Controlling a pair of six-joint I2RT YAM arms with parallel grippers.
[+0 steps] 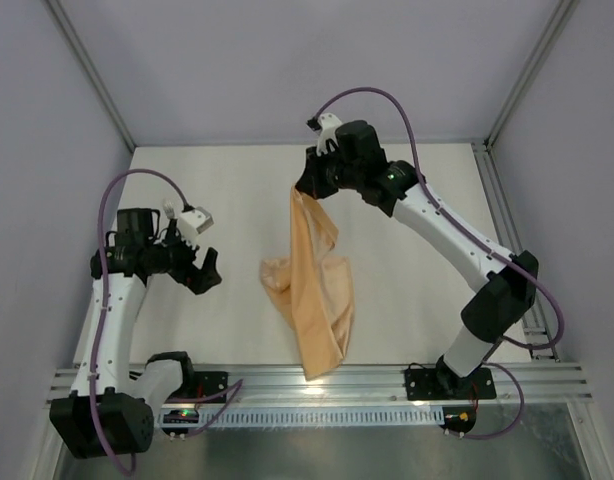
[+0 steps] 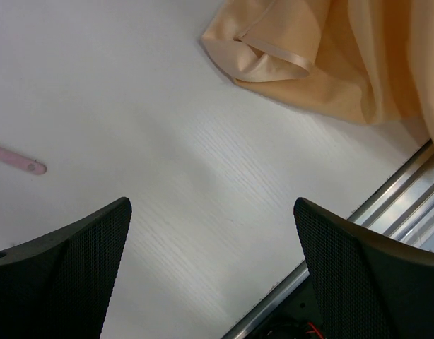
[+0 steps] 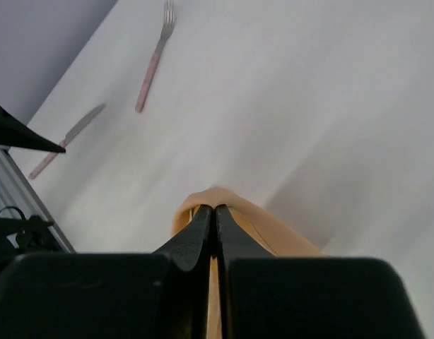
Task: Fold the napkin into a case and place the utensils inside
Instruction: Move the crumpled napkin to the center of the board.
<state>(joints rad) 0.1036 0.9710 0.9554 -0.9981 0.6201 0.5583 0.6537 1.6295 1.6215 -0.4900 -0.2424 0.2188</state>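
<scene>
The right gripper (image 1: 309, 185) is up above the far part of the white table (image 1: 237, 200). Its two fingers are squeezed tight together, and they pinch the top edge of the peach-orange napkin (image 1: 317, 290). In the right wrist view, the black fingers (image 3: 203, 233) meet with only a thin bit of cloth (image 3: 273, 236) poking out around them.

The napkin hangs down from that pinch in a long, loose strip. It is not folded flat. Its lower part is bunched up and sits on the table in the middle, between the two arms. One end reaches near the metal rail (image 1: 387, 378) at the front edge. The left wrist view shows a soft, rolled corner of the cloth (image 2: 273, 56) lying on the table.

The left gripper (image 1: 205, 270) is off to the left, well apart from the napkin. Its fingers (image 2: 68, 275) are spread wide and have nothing between them.

A fork (image 3: 155, 60) with a pale pink handle lies on the table. A knife (image 3: 68, 138) with a pink handle lies near it, closer to the rail. Both are well apart from the napkin. The left wrist view shows the tip of one pink handle (image 2: 19, 161), and I cannot tell which it belongs to.
</scene>
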